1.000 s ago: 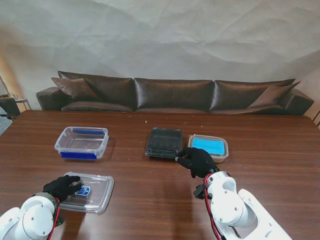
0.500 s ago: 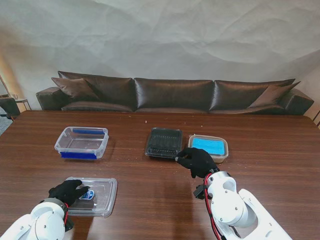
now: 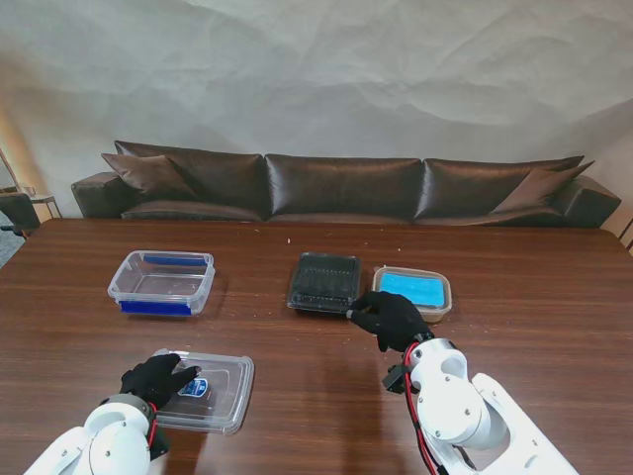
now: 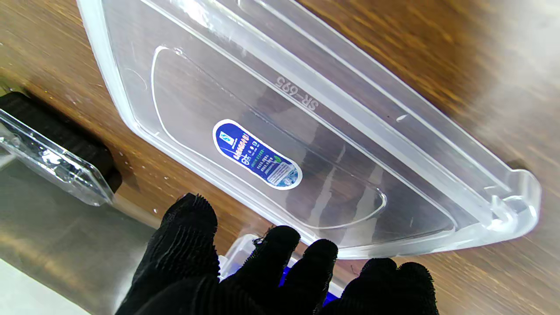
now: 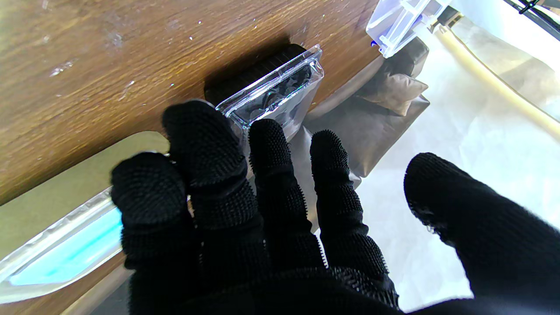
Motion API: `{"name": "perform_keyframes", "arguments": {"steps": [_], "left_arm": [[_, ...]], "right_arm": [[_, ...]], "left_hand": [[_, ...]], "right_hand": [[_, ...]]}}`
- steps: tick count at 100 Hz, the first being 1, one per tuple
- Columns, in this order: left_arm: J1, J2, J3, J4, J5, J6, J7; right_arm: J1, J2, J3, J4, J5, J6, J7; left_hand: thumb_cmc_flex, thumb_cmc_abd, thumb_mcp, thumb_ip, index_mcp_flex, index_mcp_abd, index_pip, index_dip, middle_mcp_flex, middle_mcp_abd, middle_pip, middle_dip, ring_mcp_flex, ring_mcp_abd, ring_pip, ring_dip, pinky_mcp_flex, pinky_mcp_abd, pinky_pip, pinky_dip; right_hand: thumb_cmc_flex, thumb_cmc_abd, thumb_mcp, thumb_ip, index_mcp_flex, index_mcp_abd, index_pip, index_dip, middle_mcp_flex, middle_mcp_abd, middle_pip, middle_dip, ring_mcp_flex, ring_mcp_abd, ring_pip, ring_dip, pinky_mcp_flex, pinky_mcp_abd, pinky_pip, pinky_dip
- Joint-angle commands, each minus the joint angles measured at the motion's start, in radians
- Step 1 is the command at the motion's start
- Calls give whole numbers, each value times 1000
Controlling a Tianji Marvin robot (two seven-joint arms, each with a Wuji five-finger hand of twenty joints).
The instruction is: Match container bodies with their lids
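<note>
A clear flat lid (image 3: 220, 394) (image 4: 306, 109) with a blue sticker (image 4: 257, 154) lies near the table's front left. My left hand (image 3: 158, 379) (image 4: 271, 271) rests on its left edge with the fingers stretched out and apart. The clear tub with blue clips (image 3: 161, 281) stands open farther back on the left. My right hand (image 3: 389, 317) (image 5: 271, 218) is open, with its fingertips in the air by the near right corner of the black container with a clear lid (image 3: 324, 282) (image 5: 271, 87). Right of it sits a tub with a light blue lid (image 3: 413, 291) (image 5: 65, 258).
The brown wooden table (image 3: 297, 416) runs wide on both sides. A dark leather sofa (image 3: 341, 186) stands behind its far edge against a pale wall. The three containers form a row across the table's middle.
The left hand has moved right and slightly nearer to me, and the clear lid has slid right with it. The right hand has stayed by the black container.
</note>
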Motion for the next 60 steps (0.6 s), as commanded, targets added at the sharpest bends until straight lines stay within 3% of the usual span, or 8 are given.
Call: {"name": "perform_keyframes", "arguments": {"steps": [1, 20, 60], "left_arm": [[7, -13, 18, -9, -4, 17, -19], [2, -20, 49, -27, 1, 64, 13], [-26, -22, 82, -38, -30, 81, 15]], "right_arm": [[-2, -5, -2, 0, 1, -4, 11], [-1, -5, -1, 2, 3, -6, 11], [3, -6, 0, 4, 6, -6, 10]], "left_hand": [[14, 50, -2, -5, -18, 39, -15, -13, 26, 62, 71, 9, -24, -8, -5, -13, -4, -15, -30, -18], [37, 53, -2, -7, -21, 94, -13, -52, -3, 93, 53, -38, -34, -15, -12, -42, 6, -7, -45, -53], [42, 52, -6, -9, -33, 117, -20, -74, -64, 114, 30, -93, -54, -24, -22, -62, 3, -10, -59, -86]], "right_hand": [[15, 4, -10, 13, 20, 2, -9, 10, 24, 26, -8, 5, -10, 26, 5, -12, -188, 26, -3, 12], [15, 4, -10, 13, 22, 3, -9, 10, 24, 25, -9, 5, -10, 26, 5, -12, -188, 26, -3, 12], [16, 5, -10, 13, 24, 6, -11, 10, 26, 27, -10, 5, -10, 28, 4, -12, -188, 28, -3, 12]]}}
